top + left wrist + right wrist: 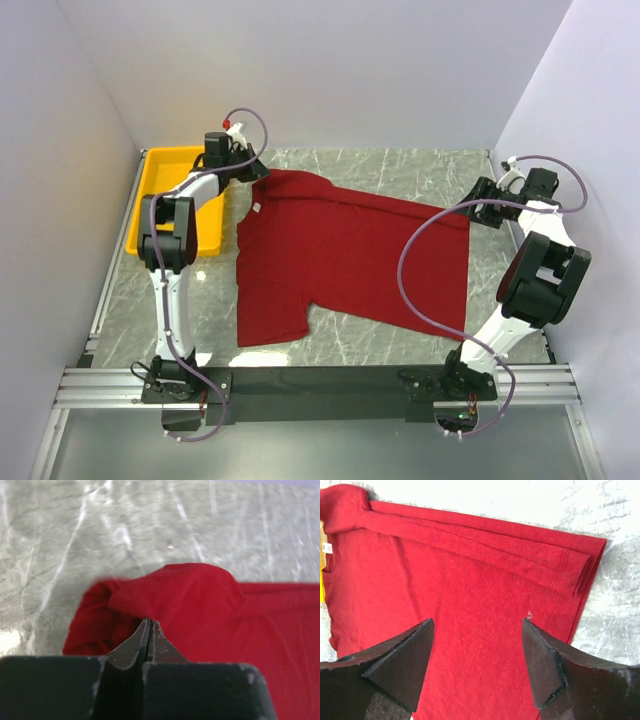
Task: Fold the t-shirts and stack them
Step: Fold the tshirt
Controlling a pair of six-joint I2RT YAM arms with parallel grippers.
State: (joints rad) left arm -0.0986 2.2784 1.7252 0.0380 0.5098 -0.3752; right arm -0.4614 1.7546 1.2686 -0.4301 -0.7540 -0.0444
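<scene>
While the left fingers point(134, 649) pinch a bunched fold of the red t-shirt point(350, 250) lying on the table point(400, 170), the right fingers point(402, 667) stand spread above its hem.

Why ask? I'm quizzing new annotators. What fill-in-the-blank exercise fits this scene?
1. The left claw is ___ on a bunched edge of the dark red cloth t-shirt.
2. The right claw stands ___ above the shirt, holding nothing.
3. The yellow plastic tray sits at the far ___ corner of the marble table.

Missing words: shut; open; left.
</scene>
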